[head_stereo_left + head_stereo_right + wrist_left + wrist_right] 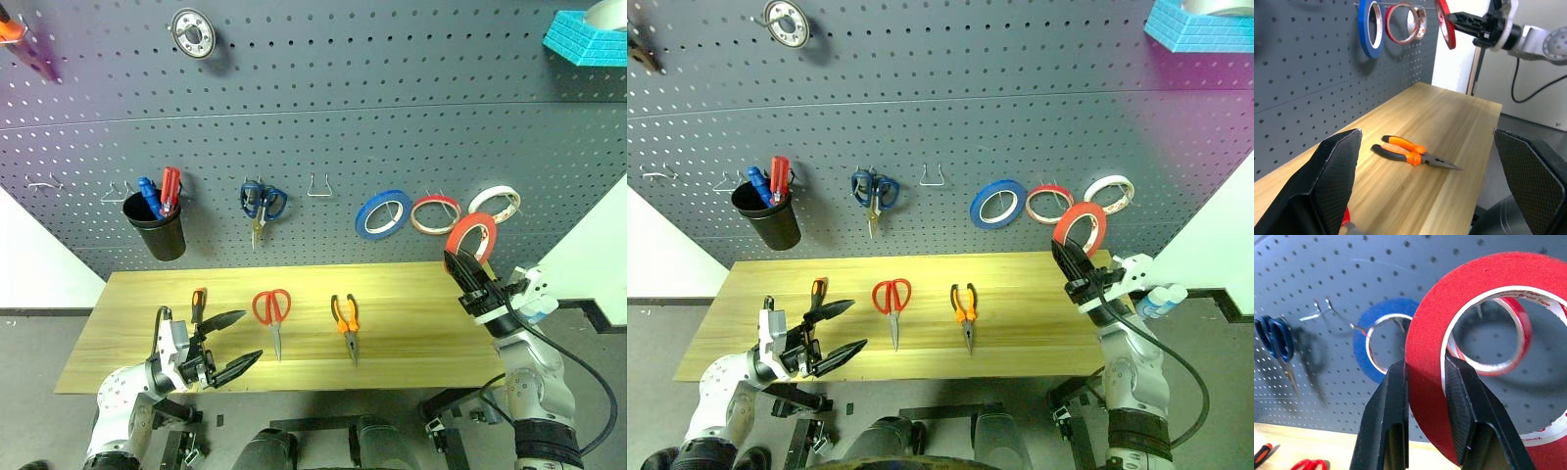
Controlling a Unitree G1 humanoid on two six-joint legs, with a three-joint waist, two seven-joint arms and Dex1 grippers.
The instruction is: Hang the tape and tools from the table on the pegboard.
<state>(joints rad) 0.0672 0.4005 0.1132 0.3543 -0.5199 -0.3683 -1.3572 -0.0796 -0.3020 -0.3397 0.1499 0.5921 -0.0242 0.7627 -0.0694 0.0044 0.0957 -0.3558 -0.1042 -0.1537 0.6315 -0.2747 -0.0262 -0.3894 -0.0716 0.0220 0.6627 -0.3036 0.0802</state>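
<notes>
Pegboard [313,147] is backing the wood-grain bench [411,338], where red scissors [272,311], pliers [345,318] and screwdriver [197,305] are lying. Right pincer [458,262] is gripping the red tape [470,238] near the board; left pincer [233,343] is gaping wide.

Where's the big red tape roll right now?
The red tape roll is up off the table, pinched in the right pincer on the robot's right, just in front of the pegboard, below the whitish roll.

White walls [39,264] flank the panel above grey floor [39,343].
</notes>
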